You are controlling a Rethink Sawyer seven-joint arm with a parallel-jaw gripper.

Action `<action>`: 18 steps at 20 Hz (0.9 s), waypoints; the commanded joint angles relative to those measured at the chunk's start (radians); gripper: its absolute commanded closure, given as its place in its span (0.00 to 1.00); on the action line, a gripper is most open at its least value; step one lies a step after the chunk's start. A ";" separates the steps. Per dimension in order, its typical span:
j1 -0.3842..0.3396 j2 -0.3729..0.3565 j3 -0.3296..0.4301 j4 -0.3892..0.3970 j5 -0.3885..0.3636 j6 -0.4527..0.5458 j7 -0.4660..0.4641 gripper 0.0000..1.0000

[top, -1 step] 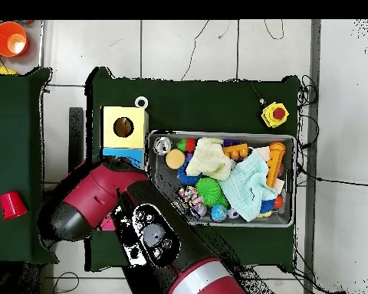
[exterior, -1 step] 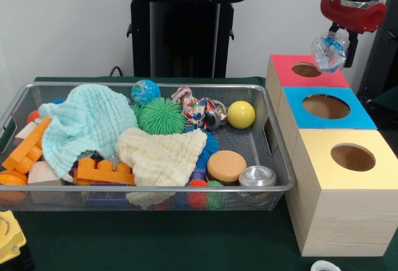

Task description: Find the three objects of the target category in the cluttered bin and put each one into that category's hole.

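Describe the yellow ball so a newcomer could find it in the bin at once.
Start at the wire mesh bin. Go to its far corner nearest the pink-topped box. The yellow ball sits there: plain, smooth and glossy, unlike the spiky green ball and patterned toys beside it.

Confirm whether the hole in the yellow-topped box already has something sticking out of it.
No: in the front view the yellow-topped box shows an empty dark round hole, with nothing protruding.

My front camera sits low and close, facing the wire bin [exterior, -1 step: 273,159] across the table. My overhead camera looks straight down from higher up. Both share the bin [top, -1 step: 290,180] and neighbouring boxes [exterior, -1 step: 339,178].
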 commanded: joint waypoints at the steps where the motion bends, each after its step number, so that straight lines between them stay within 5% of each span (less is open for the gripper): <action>1: -0.027 0.033 -0.006 -0.086 0.004 0.132 -0.039 1.00; 18: -0.030 0.151 -0.032 -0.215 -0.070 0.123 -0.093 1.00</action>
